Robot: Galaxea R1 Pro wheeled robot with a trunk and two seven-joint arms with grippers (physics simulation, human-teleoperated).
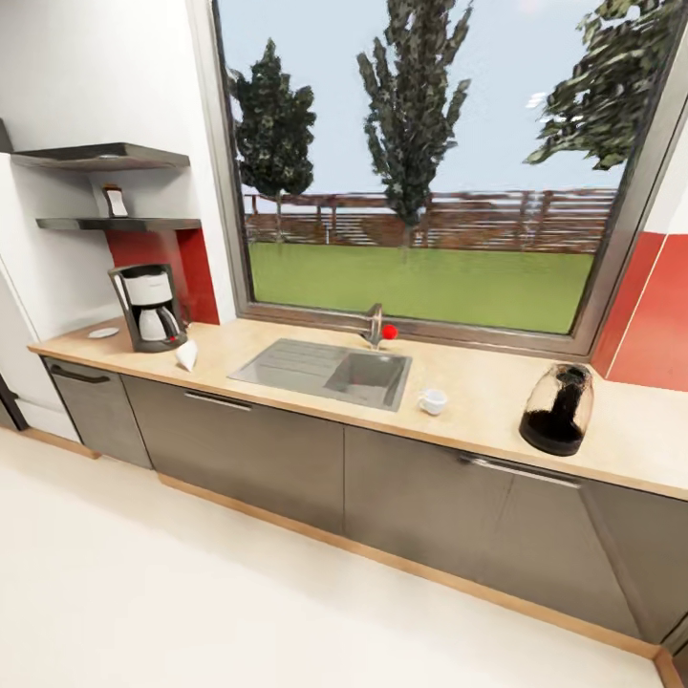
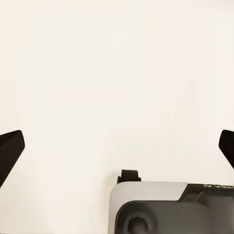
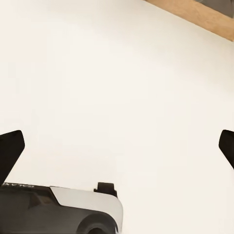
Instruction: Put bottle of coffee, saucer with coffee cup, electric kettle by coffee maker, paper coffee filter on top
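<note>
The left gripper [image 2: 117, 146] hangs with its jaws spread wide, the two dark fingertips [image 2: 9, 151] at opposite edges of the left wrist view and nothing between them but pale floor [image 2: 117, 63]; part of the grey and black robot base [image 2: 170, 207] sits at the bottom of that frame. The right gripper [image 3: 117, 146] is likewise spread wide and holds nothing, its tips over the same cream floor, with a strip of wooden plinth [image 3: 204, 17] crossing the upper right corner of the right wrist view. In the head view a long, light wood-look countertop [image 1: 497, 382] runs over flat grey cabinet fronts with slim bar handles. At the left of the frame stands the coffee maker [image 1: 148, 308], black and white with a glass carafe, and a small white saucer [image 1: 103, 333] lies just to its left. A white, folded paper coffee filter [image 1: 187, 354] lies just right of the machine. A rectangular steel sink [image 1: 325, 371] is set in mid-counter, its basin looking empty, with a tap bearing a red knob behind it. The white coffee cup [image 1: 432, 401] stands right of the sink; I cannot tell its contents. Farther right stands the dark, rounded, see-through electric kettle [image 1: 558, 408]. In the upper left, the lower of two dark shelves [image 1: 119, 224] carries the bottle of coffee [image 1: 116, 201]
</note>
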